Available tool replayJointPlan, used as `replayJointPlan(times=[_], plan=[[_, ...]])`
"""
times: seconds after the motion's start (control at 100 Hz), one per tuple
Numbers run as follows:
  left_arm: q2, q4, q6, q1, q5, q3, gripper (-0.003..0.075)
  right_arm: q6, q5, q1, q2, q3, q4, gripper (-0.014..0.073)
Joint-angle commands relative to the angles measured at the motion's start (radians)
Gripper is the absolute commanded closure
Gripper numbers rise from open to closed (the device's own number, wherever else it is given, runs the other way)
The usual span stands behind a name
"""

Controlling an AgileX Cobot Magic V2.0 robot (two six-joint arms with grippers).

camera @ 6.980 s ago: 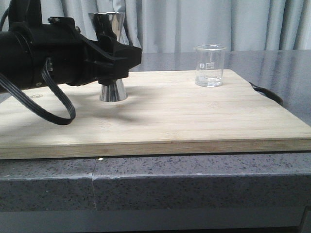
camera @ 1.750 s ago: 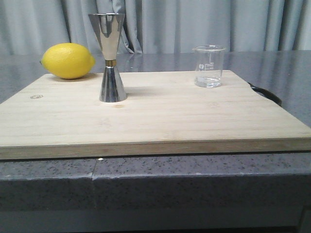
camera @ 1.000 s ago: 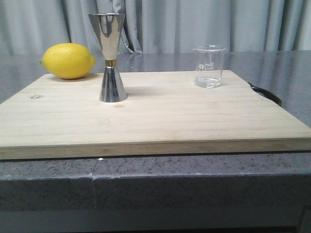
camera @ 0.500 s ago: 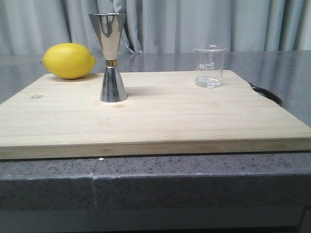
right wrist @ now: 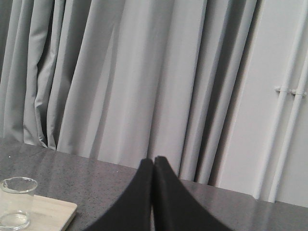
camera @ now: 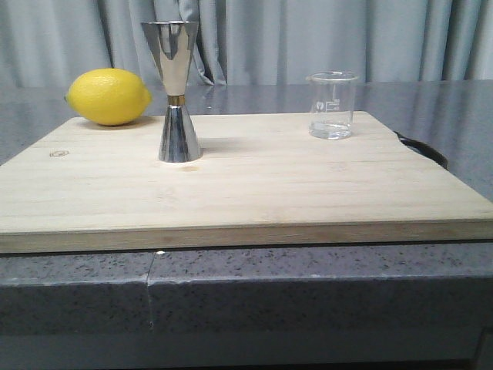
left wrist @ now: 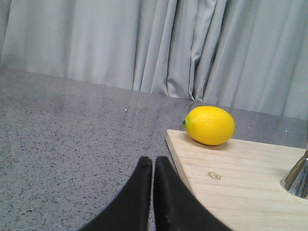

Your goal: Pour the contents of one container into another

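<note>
**Beaker and jigger upright on the board, both grippers empty**

The beaker [camera: 332, 105] is seen upright near the far right corner of the board [camera: 246, 189], a little clear liquid in its bottom. The jigger [camera: 176, 91] is stood upright toward the left, well apart from it. A lemon [camera: 108, 96] is set at the far left corner – whether it overhangs the edge cannot be told. The left gripper [left wrist: 153, 166] is held over the counter [left wrist: 72, 144] beside the board, fingers pressed together on nothing. The right gripper [right wrist: 153, 166] is likewise closed – nothing is gripped.
</note>
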Motion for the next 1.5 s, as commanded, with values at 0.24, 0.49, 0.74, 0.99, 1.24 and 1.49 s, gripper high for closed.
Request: replayJointPlan(times=[0.24,0.49,0.74,0.99,1.24,1.49], plan=[[-0.029,0.000,-0.002,0.003,-0.069,0.014,0.0739,-0.006,-0.029,-0.008,0.011,-0.026,-0.026,0.0664],[-0.029,0.000,-0.002,0.003,-0.069,0.014,0.0740,-0.006,-0.029,-0.008,0.011,-0.026,-0.026,0.0664],[-0.029,0.000,-0.002,0.003,-0.069,0.014,0.0739,-0.006,-0.029,-0.008,0.011,-0.026,-0.026,0.0664],[-0.029,0.000,-0.002,0.003,-0.069,0.014,0.0739,-0.006,-0.029,-0.008,0.011,-0.026,-0.026,0.0664],[-0.029,0.000,-0.002,0.003,-0.069,0.014,0.0739,0.093,-0.030,-0.008,0.011,-0.026,-0.032,0.0664],[-0.029,0.000,-0.002,0.003,-0.069,0.014,0.0739,0.485,-0.021,-0.008,0.011,-0.026,-0.396,0.0664]])
